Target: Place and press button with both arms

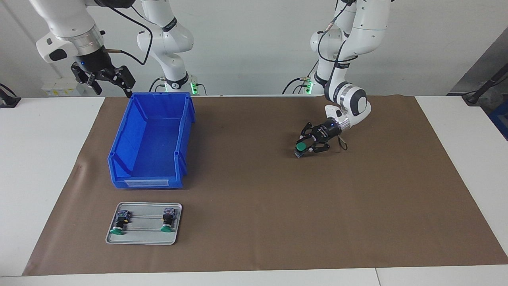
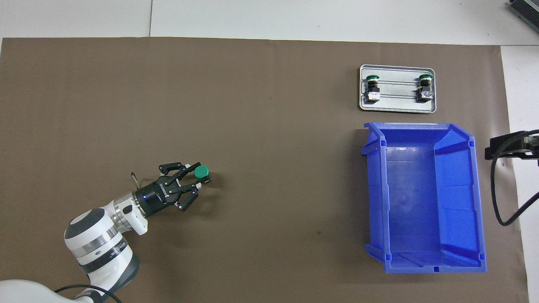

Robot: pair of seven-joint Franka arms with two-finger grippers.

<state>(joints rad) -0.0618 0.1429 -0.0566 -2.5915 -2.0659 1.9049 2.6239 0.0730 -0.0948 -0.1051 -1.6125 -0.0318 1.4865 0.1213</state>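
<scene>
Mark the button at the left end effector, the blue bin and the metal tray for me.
button [image 2: 201, 171]: overhead view, on its green cap.
blue bin [image 1: 121, 140]: facing view, on its side wall.
metal tray [image 1: 145, 233]: facing view, on bare plate between the two spare buttons.

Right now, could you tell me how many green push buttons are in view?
3: two lie on the metal tray, at and; one sits at the left gripper on the mat.

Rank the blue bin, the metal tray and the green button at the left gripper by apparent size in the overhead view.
1. blue bin, by far the largest.
2. metal tray, clearly smaller.
3. green button between the fingers of the left gripper, the smallest.
</scene>
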